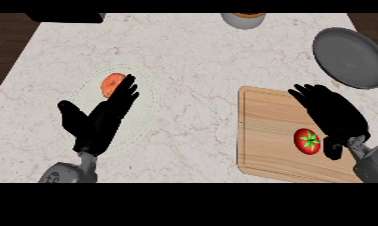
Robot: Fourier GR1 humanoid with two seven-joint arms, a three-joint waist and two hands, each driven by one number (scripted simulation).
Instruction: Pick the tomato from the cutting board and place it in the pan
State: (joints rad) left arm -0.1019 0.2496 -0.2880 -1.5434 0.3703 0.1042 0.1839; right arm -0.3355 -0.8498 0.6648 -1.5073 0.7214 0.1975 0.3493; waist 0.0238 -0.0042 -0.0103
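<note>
**Operator:** Pale marble table (192,55) from the head view — how far along are we?

**Observer:** Nothing is done yet, by my reading. Your round red tomato with its green star-shaped stem (308,140) lies on the light wooden cutting board (266,135), and the round dark grey pan (347,57) beyond the board holds nothing that shows. Grasp, lift, carry and release all remain.

**Operator:** My hands?

**Observer:** Your right hand (332,112) hovers over the board just beside the tomato, fingers relaxed and spread, holding nothing. Your left hand (100,117) rests open over the pale round plate (144,120).

**Operator:** Which way does it point?

**Observer:** Stem up, towards you. It's round, so you'll find no real long axis.
</note>
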